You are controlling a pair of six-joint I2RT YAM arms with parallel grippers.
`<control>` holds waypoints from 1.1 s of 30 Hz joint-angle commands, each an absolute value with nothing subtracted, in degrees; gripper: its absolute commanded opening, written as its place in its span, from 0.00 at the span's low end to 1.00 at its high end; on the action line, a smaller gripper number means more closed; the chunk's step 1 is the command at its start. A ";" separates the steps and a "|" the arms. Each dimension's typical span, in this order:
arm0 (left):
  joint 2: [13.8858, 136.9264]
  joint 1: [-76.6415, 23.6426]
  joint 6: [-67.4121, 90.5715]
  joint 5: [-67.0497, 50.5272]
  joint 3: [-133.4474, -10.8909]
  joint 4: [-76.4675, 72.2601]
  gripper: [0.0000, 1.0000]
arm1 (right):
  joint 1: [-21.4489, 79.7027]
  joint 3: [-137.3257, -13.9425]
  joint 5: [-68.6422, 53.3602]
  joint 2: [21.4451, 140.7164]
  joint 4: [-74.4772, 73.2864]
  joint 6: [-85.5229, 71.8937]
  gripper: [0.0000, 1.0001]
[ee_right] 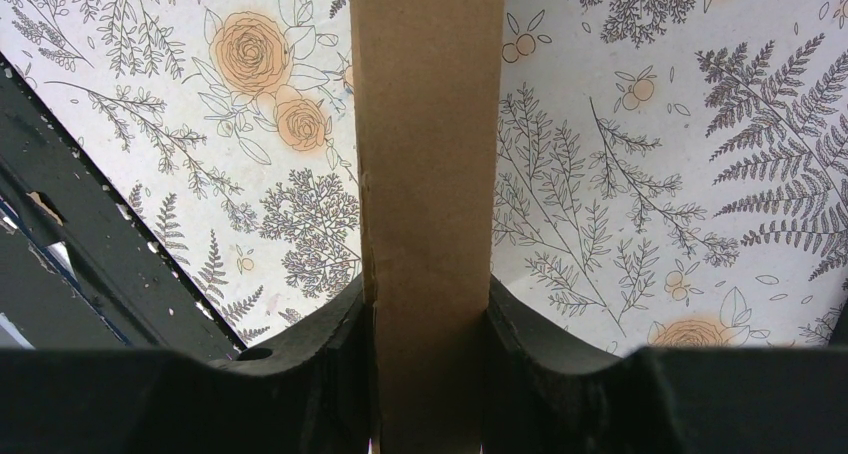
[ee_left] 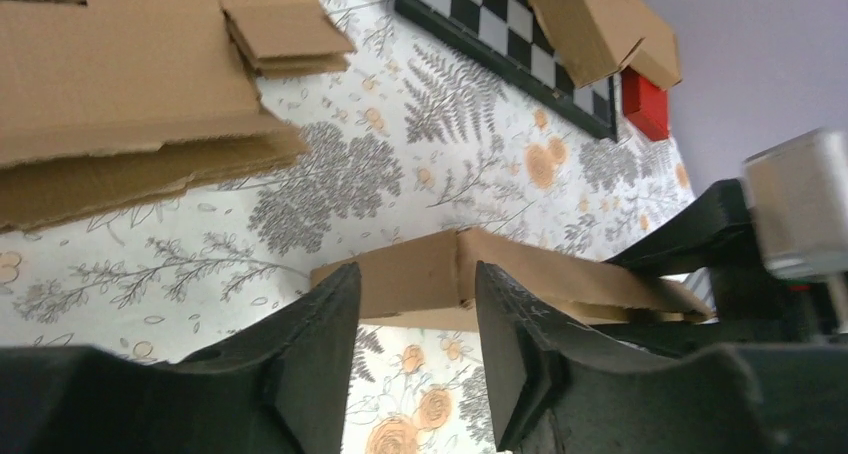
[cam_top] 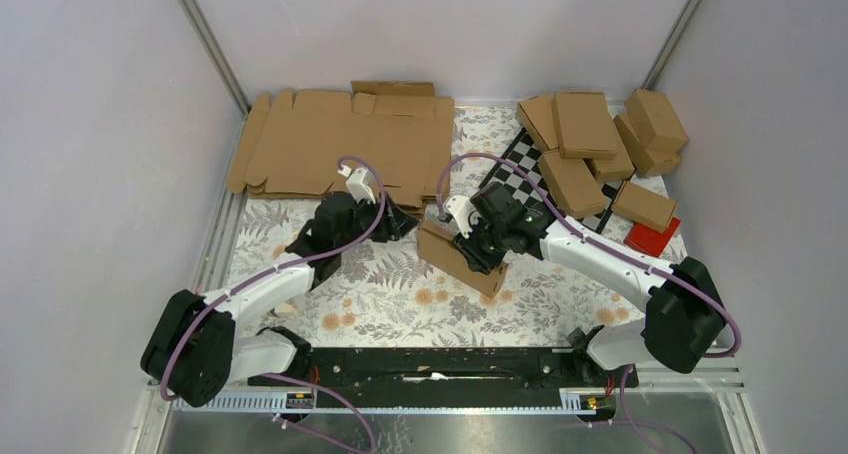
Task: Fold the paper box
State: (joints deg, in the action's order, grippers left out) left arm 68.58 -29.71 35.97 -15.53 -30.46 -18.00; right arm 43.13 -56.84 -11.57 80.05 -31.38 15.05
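Brown creased paper box (cam_top: 461,258), right tool (ee_right: 428,319) clamping

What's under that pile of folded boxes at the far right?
A black-and-white chequered board lies under the folded boxes; its left part shows, the rest is covered. A red block shows at the pile's near edge. Anything else beneath is hidden.

Paper box (cam_top: 462,259) was plain brown, unprinted. My right gripper (ee_right: 425,309) and left gripper (ee_left: 415,279) were matt black; my right arm (cam_top: 600,262) white-shelled. Tablecloth (cam_top: 380,294) showed white ground, grey ferns, orange roses. Board (cam_top: 520,164) was black-and-white chequered. Block (cam_top: 652,238) was red. Flat blanks (cam_top: 340,144) and folded cartons (cam_top: 585,124) were same brown.
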 commanded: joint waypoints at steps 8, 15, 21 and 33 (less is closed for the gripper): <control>71.91 -29.49 36.18 -22.08 -38.55 -18.45 0.34 | 43.24 -57.94 -11.56 79.15 -32.62 14.33 0.31; 76.07 -29.44 34.29 -24.77 -34.70 -17.67 0.25 | 43.33 -58.00 -10.99 79.29 -32.70 14.18 0.36; 77.35 -29.44 32.36 -22.38 -32.92 -17.48 0.23 | 43.24 -58.89 -9.96 78.46 -32.63 13.44 0.61; 77.82 -29.53 30.59 -19.67 -32.57 -16.30 0.22 | 43.26 -62.77 -5.08 67.82 -35.04 7.47 0.62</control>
